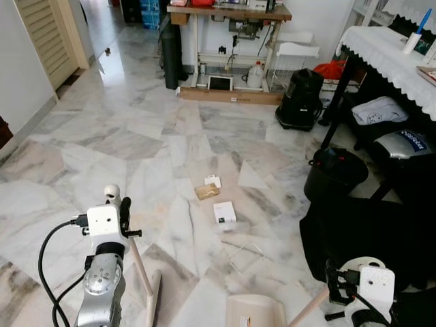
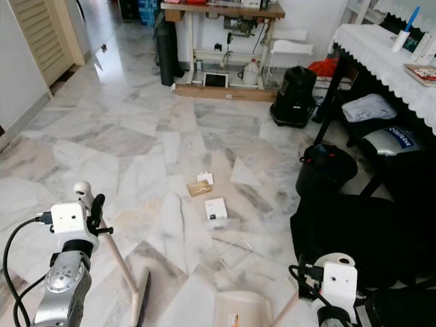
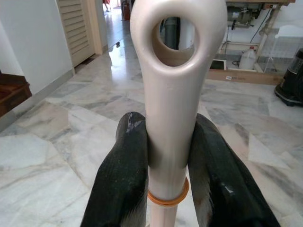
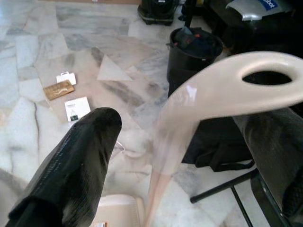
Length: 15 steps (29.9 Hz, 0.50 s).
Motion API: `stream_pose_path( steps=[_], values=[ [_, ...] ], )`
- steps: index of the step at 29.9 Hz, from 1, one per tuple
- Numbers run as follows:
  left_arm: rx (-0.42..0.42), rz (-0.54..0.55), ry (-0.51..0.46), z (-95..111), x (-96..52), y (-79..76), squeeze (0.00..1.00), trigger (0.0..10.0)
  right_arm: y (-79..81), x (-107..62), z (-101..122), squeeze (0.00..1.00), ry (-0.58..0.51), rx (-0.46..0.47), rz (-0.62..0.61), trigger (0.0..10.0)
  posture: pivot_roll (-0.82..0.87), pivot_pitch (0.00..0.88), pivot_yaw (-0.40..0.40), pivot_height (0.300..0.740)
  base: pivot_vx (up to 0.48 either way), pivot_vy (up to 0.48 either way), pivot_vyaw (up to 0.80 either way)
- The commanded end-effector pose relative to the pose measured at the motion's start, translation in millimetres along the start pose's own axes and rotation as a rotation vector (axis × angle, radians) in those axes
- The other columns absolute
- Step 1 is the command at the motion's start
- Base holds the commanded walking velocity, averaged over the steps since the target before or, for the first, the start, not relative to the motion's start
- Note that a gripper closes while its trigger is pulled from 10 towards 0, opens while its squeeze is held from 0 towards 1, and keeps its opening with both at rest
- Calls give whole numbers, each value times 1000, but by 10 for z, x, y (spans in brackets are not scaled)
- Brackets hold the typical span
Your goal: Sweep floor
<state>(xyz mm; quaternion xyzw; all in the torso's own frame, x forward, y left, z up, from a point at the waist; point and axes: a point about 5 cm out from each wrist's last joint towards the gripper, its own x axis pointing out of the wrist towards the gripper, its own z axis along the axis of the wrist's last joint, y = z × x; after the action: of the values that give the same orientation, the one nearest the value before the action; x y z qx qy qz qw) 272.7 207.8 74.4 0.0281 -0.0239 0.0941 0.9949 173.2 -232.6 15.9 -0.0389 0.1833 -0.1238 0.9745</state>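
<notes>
Broom handle (image 3: 173, 109), a stiff, light, glossy pole, sits clamped between the left gripper (image 3: 170, 165) fingers just below its hanging eye; the smooth plastic probably turns easily, so a firm hold there suits. The right gripper (image 4: 189, 156) stands spread around the dustpan handle (image 4: 222, 90). The dustpan (image 1: 255, 310) rests at lower centre. Litter, a white box (image 1: 224, 212), brown card (image 1: 206, 191) and small white card (image 1: 212, 180), lies mid-frame on polished marble floor (image 1: 136, 143), a black bin (image 1: 334, 174) at right.
</notes>
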Motion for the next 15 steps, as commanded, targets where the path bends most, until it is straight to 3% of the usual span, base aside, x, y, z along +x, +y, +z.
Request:
stream_pose_path(
  steps=[1,15],
  values=[
    [3,-12,-39,67,32,-20,0,10000,-34,19,2,0,-5,-14,2,10000,-73,0,-45,740,0,0,0],
    [2,-17,-39,64,36,-45,0,10000,-47,189,39,0,-29,-35,25,10000,-78,0,-41,740,0,0,0]
  ],
)
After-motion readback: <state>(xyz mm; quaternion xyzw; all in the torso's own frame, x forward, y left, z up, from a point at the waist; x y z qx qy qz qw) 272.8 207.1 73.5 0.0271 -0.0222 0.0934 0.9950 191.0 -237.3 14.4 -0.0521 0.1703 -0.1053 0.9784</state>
